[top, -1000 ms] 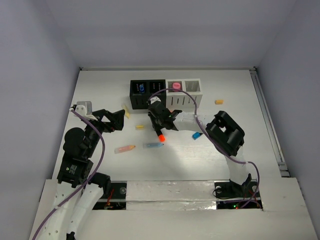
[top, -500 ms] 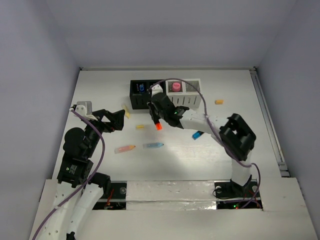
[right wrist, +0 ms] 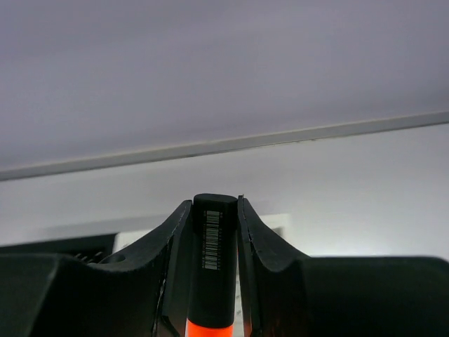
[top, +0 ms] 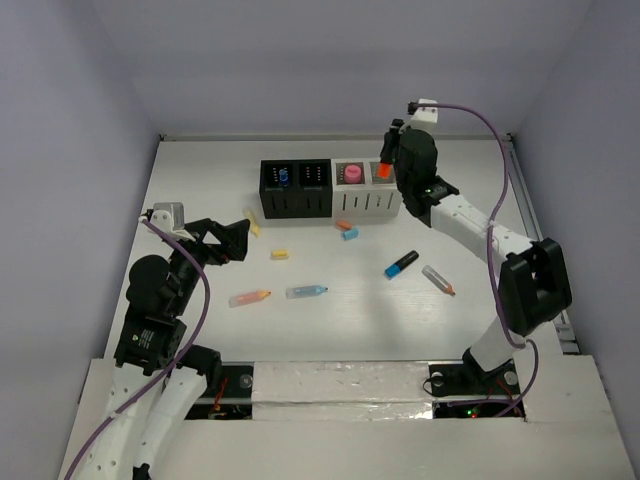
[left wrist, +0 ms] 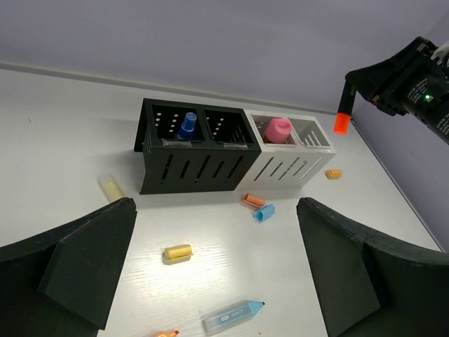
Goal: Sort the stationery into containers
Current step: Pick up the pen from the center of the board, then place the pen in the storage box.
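Observation:
The containers (top: 330, 187), two black and two white cubes in a row, stand at the back of the table; a blue piece sits in the left black one and a pink piece (top: 351, 173) in the left white one. My right gripper (top: 388, 160) is shut on a black marker with an orange tip (top: 382, 171), held upright over the rightmost white container (left wrist: 312, 135). In the right wrist view the marker (right wrist: 214, 260) is clamped between the jaws of the right gripper (right wrist: 214, 210). My left gripper (top: 235, 240) is open and empty, left of the loose stationery.
Loose on the table: pale yellow piece (top: 253, 221), yellow capsule (top: 280, 254), orange pencil (top: 249, 298), light blue highlighter (top: 306, 291), orange bit (top: 342, 225), blue bit (top: 350, 234), blue marker (top: 401, 265), grey pen (top: 438, 279), yellow bit (top: 438, 203).
My right arm has carried the orange-tipped marker from the table's middle up and to the right, over the white containers. The left arm has not moved.

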You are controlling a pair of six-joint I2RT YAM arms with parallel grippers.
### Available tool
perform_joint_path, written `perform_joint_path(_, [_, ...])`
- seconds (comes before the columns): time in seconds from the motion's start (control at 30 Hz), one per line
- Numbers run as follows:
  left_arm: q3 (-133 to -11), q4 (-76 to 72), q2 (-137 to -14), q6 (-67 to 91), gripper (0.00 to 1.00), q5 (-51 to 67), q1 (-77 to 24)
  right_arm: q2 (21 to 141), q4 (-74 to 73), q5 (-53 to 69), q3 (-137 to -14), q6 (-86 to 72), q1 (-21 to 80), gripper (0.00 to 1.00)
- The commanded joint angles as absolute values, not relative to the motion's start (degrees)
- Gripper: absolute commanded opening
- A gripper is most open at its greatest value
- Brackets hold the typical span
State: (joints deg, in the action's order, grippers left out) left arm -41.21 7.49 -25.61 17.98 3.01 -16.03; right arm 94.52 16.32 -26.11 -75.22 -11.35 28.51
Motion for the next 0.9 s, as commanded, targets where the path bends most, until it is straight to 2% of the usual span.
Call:
perform_joint_path(0.0, [-41.0,4.0,-26.0,17.4,0.99,4.0,-15.9,95.6,23.6,-27.5,-75.1,-10.0,25.9,0.04])
perform_joint_path(0.3, [-41.1,4.2,-26.7,17.2,0.99,4.0,-15.9,103.9,30.8,-28.7,-78.0,-1.1,24.8,0.05])
perform_joint_path(0.47, [-41.1,4.0,-27.5,17.1,0.99,5.6,-15.9,105.9,30.9,-28.2,-77.5,-1.7,24.8,0.09])
perform_joint_path(0.57, [-41.0,3.6,-28.4,16.6,0.99,7.9,-15.4,106.2,30.9,-27.7,-76.6,-2.5,24.8,0.22])
perform_joint_path(0.63, [-40.9,3.3,-28.9,16.5,0.99,9.0,-15.4,105.8,30.7,-26.9,-75.9,-3.1,24.8,0.35])
perform_joint_path(0.7, [-40.9,3.0,-30.0,16.7,0.99,10.1,-15.4,105.3,30.7,-26.5,-75.2,-3.6,24.8,0.41])
perform_joint_path(0.77, [-40.9,2.4,-31.6,17.0,0.99,12.4,-15.4,103.8,30.6,-25.9,-74.5,-4.0,24.8,0.51])
perform_joint_path(0.87, [-41.1,2.3,-34.4,17.1,0.99,15.5,-15.4,102.0,29.1,-24.9,-74.9,-4.0,24.8,0.54])
